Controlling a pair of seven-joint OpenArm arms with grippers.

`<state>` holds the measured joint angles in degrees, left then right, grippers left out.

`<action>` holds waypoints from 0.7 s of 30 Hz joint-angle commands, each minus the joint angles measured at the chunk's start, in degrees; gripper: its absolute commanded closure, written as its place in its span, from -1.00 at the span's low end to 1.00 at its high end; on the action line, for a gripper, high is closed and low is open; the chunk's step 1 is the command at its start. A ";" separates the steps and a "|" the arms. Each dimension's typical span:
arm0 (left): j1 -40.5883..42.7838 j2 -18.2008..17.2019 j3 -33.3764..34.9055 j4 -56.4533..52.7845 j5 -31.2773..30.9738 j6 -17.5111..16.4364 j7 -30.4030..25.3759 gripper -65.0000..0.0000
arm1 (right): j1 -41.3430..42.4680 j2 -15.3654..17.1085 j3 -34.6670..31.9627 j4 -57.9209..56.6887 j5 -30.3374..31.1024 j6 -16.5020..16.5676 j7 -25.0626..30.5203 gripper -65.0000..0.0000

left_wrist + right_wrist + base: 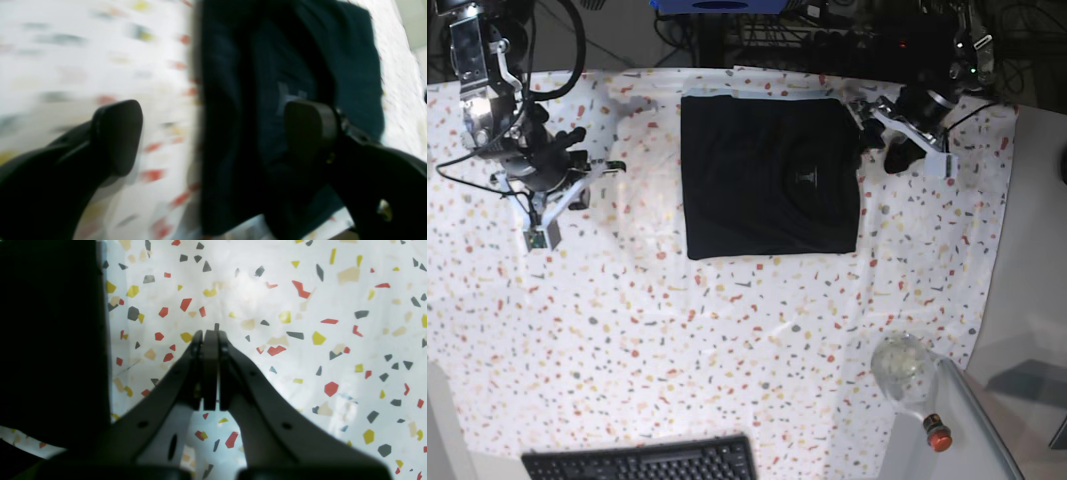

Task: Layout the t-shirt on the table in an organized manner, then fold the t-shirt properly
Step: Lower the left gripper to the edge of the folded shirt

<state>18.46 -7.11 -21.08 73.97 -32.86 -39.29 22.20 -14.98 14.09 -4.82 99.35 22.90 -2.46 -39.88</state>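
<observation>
Two black fingers (116, 136) of the left claw (213, 133) spread far apart in the left wrist view, released and holding nothing. The finger at 9 o'clock hangs over the speckled cloth of the bench (83, 66); the one at 3 o'clock hangs over the t-shirt (350, 66), a dark folded block filling the middle and right of the picture, with a pale label mark just above that finger. The whole view is blurred, so I cannot tell whether either finger touches anything.

From the right wrist, the right claw (210, 336) is clenched, its fingers pressed flat together with nothing between them, pointing toward 12 o'clock over the bench (300, 340) and its red, yellow and grey flecks. The t-shirt (50, 340) shows as a black mass along the 9 o'clock edge, apart from the claw.

Seen from the base camera, the t-shirt (770, 175) lies folded into a neat rectangle on the bench (727, 350), toward 12 o'clock from its middle, the label mark facing up. The left claw (874, 135) stands just beside the shirt's 3 o'clock edge, near its far corner. The right claw (612, 165) sits near 9 o'clock, apart from the shirt. A black keyboard (642, 462) lies at 6 o'clock, and a clear bottle with a red cap (914, 385) rests near 5 o'clock.
</observation>
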 commanded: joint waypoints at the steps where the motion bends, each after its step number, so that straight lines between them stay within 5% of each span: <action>1: -0.48 -0.75 0.20 -0.35 -0.85 -0.71 -1.14 -1.00 | 0.52 0.37 0.38 0.91 0.09 0.39 1.15 1.00; 12: -4.88 -0.67 1.08 -11.43 -0.76 -0.71 -1.32 -0.97 | 0.35 0.64 0.47 0.21 0.09 0.39 1.15 1.00; 21: -6.11 -3.04 5.65 -13.71 -0.76 -0.71 -1.14 0.82 | 0.35 0.64 0.47 0.12 0.09 0.39 1.15 1.00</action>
<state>12.05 -9.54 -15.46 59.83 -34.57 -40.47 19.81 -15.11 14.26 -4.71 98.59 22.90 -2.46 -39.88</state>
